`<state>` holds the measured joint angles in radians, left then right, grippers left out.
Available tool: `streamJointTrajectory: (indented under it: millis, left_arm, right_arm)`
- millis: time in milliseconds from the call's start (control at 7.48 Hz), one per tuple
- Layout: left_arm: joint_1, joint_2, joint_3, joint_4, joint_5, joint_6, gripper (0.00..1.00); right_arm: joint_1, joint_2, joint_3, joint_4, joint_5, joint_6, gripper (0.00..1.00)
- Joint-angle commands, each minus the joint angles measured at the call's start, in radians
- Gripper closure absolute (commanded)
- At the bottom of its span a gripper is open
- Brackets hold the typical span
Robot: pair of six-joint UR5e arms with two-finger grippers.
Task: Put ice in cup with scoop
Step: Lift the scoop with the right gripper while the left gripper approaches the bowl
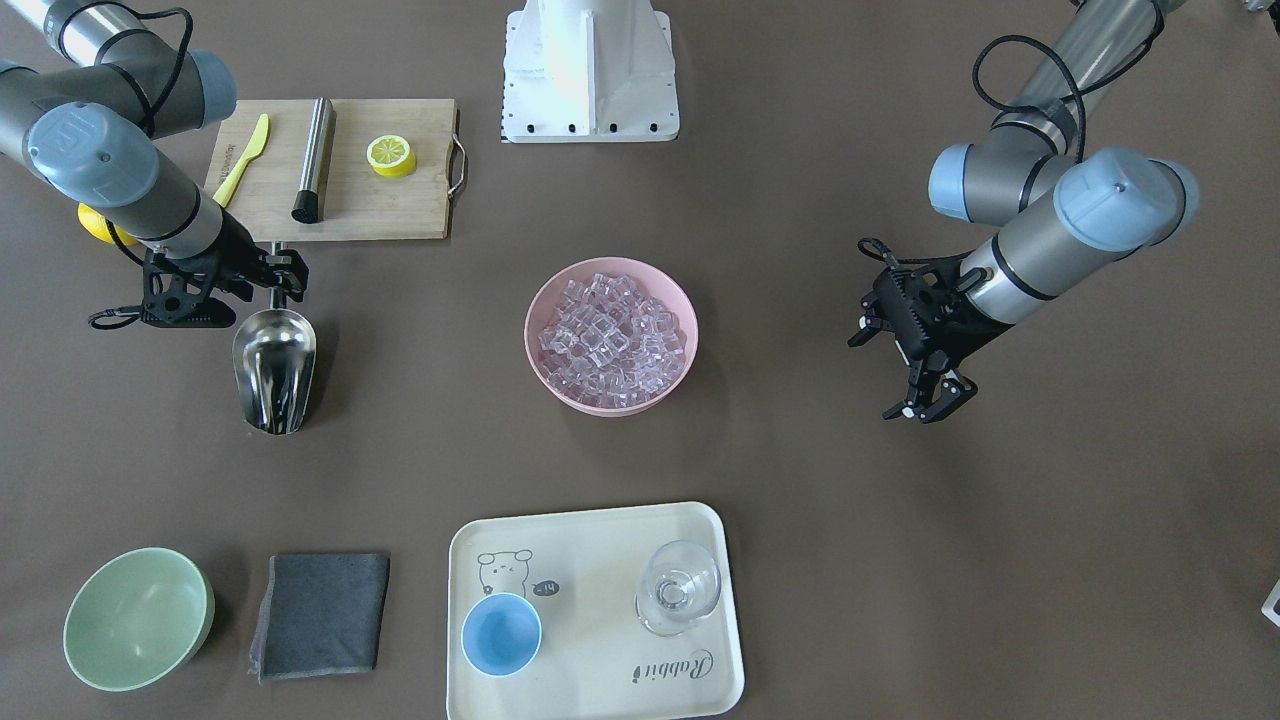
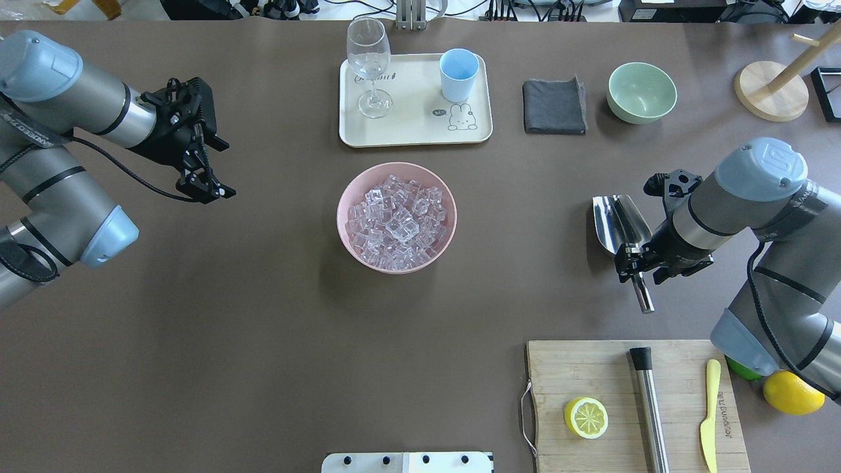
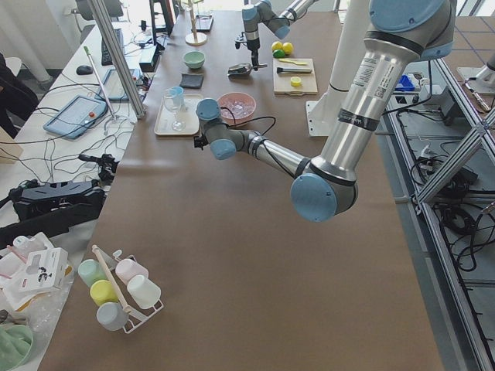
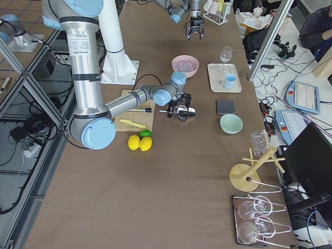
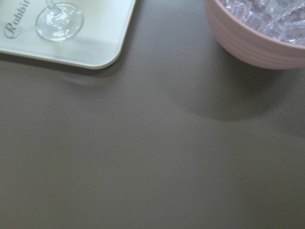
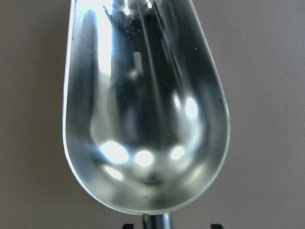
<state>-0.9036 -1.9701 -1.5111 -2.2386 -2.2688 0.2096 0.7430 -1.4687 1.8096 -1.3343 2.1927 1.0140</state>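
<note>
The ice [image 1: 610,330] fills a pink bowl [image 1: 560,385] at the table's middle; the ice also shows in the overhead view [image 2: 396,217] and the left wrist view [image 5: 281,14]. The light-blue cup [image 1: 500,633] [image 2: 458,73] stands empty on a cream tray [image 1: 600,540]. My right gripper [image 1: 275,282] [image 2: 634,261] is closing on the handle of the steel scoop [image 1: 272,370] [image 2: 617,220]. The scoop's trough [image 6: 143,105] is empty and points toward the operators' side. My left gripper [image 1: 925,410] [image 2: 210,190] is open and empty, beside the bowl and well apart from it.
A clear wine glass [image 1: 678,588] shares the tray. A grey cloth [image 1: 320,612] and a pale green bowl [image 1: 137,618] lie beside the tray. A wooden cutting board [image 1: 400,210] behind the scoop carries a steel cylinder [image 1: 315,158], a lemon half [image 1: 391,155] and a yellow knife [image 1: 243,158].
</note>
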Motion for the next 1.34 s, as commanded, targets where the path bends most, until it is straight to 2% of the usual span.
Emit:
streamJointTrajectory:
  millis: [0, 134, 267, 401, 535, 802, 936, 1069, 1203]
  left_arm:
    - [0.070, -0.030, 0.000, -0.044, 0.011, 0.002, 0.03]
    - [0.095, -0.044, 0.000, -0.059, 0.024, 0.034, 0.03]
    - [0.104, -0.061, 0.002, -0.059, 0.078, 0.106, 0.03]
    - [0.127, -0.073, 0.008, -0.056, 0.113, 0.134, 0.03]
    - [0.130, -0.084, 0.021, -0.068, 0.144, 0.134, 0.03]
    - [0.143, -0.104, 0.075, -0.183, 0.153, 0.132, 0.03]
    - [0.144, -0.124, 0.119, -0.225, 0.146, 0.129, 0.03]
    - [0.147, -0.124, 0.121, -0.240, 0.143, 0.128, 0.03]
    - [0.161, -0.122, 0.130, -0.263, 0.141, 0.126, 0.03]
  right_arm:
    - [-0.002, 0.004, 0.001, 0.000, 0.002, 0.005, 0.54]
    - [-0.002, 0.004, 0.001, 0.000, 0.002, 0.005, 0.61]
    - [-0.002, 0.004, 0.002, 0.000, 0.002, 0.003, 0.68]
    - [-0.002, 0.004, 0.002, 0.000, 0.002, -0.002, 0.91]
    - [-0.002, 0.004, 0.004, 0.000, 0.004, -0.009, 1.00]
    - [-0.002, 0.002, 0.026, -0.006, 0.007, -0.011, 1.00]
    - [-0.002, -0.001, 0.071, -0.054, 0.012, -0.012, 1.00]
    - [-0.002, 0.001, 0.168, -0.192, 0.010, -0.038, 1.00]
    - [-0.002, -0.004, 0.288, -0.377, -0.007, -0.190, 1.00]
